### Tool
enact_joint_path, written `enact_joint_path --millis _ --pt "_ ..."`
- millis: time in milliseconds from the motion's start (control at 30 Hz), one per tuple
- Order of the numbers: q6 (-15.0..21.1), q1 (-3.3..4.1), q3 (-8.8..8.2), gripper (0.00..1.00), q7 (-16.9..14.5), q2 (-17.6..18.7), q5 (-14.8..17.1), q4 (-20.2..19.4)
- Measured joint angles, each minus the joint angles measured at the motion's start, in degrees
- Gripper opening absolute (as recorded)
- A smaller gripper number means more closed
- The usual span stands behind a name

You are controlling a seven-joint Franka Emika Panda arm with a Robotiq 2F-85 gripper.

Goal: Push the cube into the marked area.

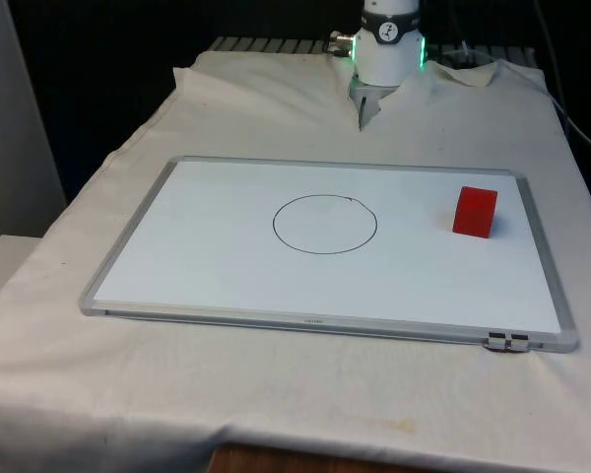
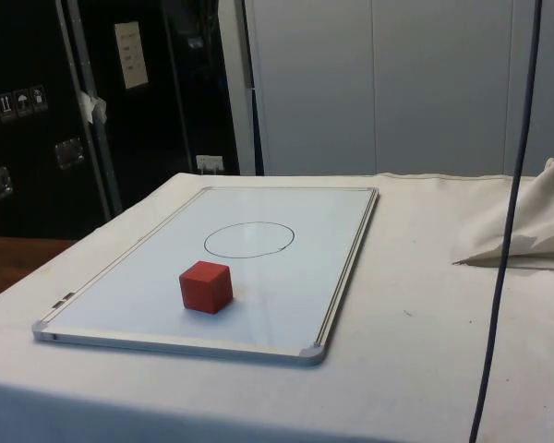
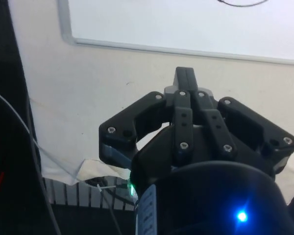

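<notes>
Glossy whiteboard (image 1: pixel 227 266), metal-look frame, matt red cube (image 1: pixel 474 212), creased cloth (image 1: pixel 98 394)

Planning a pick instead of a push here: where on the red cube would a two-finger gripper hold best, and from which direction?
Grip the red cube across two opposite vertical faces, coming straight down from above. It sits flat and upright on the whiteboard, apart from the drawn circle, with open board on every side, so its flat parallel sides should suit the gripper. This is a judgement from its pose.
</notes>
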Motion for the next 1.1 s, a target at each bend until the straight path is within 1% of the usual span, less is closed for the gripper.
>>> enact_joint_path --millis 67,100,167,300,333,367,533,567,600,733,767,833,867,900,1033,1067,1100 --pt "0.2 0.00 0.74 0.00 0.6 0.0 0.0 0.0" --pt "0.2 0.00 0.74 0.00 0.6 0.0 0.0 0.0" --pt "0.6 -0.06 1.83 0.00 1.5 0.0 0.1 0.0" --pt "1.4 -0.06 3.27 0.00 2.7 0.2 0.2 -0.1" --pt "1.4 -0.06 3.27 0.00 2.7 0.2 0.2 -0.1" --pt "1.6 -0.06 3.61 0.00 3.0 0.3 0.3 -0.1" --pt "3.3 0.00 5.61 0.00 4.6 0.9 0.4 -0.7" --pt "3.3 0.00 5.61 0.00 4.6 0.9 0.4 -0.7" --pt "4.1 0.00 6.36 0.00 5.2 1.2 0.5 -1.1" --pt "5.8 0.00 7.79 0.00 6.2 1.9 0.7 -1.9" --pt "6.8 0.00 8.54 0.00 6.8 2.1 0.9 -2.5" --pt "6.8 0.00 8.54 0.00 6.8 2.1 0.9 -2.5" --pt "7.3 0.00 8.94 0.00 7.0 2.2 0.9 -2.8" --pt "8.4 0.00 9.68 0.00 7.6 2.2 1.0 -3.5" --pt "10.7 0.00 11.12 0.00 8.5 2.5 1.3 -4.9" --pt "10.7 0.00 11.12 0.00 8.5 2.5 1.3 -4.9" --pt "11.8 0.00 11.92 0.00 9.1 2.8 1.4 -5.5"
